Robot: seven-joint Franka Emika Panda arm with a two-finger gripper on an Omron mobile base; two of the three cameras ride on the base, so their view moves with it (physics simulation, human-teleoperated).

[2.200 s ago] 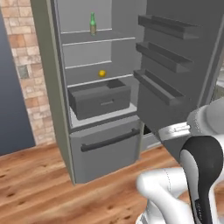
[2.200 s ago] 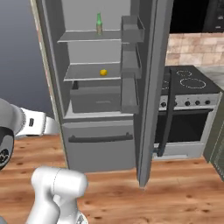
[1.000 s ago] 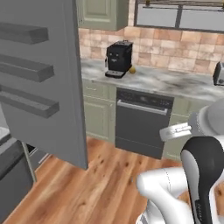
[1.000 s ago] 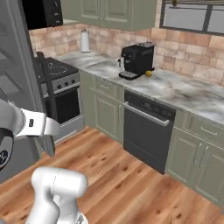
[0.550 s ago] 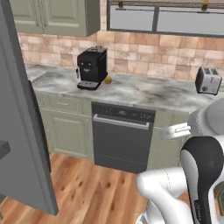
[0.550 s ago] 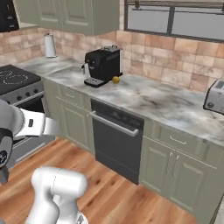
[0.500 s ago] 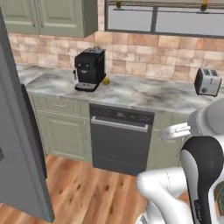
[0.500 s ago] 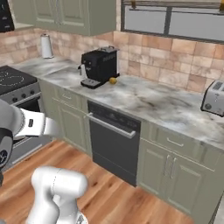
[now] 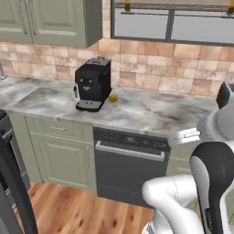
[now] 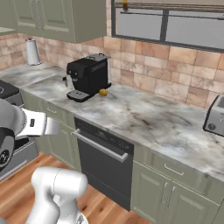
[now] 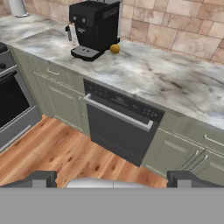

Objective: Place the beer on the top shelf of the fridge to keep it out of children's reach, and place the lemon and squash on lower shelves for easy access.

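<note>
toaster (image 10: 215,116): cut off at the right edge
paper roll (image 11: 17,7): top cut off
squash (image 9: 113,97): too small to see its bumps

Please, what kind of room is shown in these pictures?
A home kitchen, rendered: a marble counter holding a black coffee machine, a dishwasher under it, and a toaster by the tiled wall.

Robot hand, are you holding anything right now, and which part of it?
Nothing is held. In the hand view the gripper is open, its fingertips wide apart with nothing between them. The squash sits far off on the counter.
</note>
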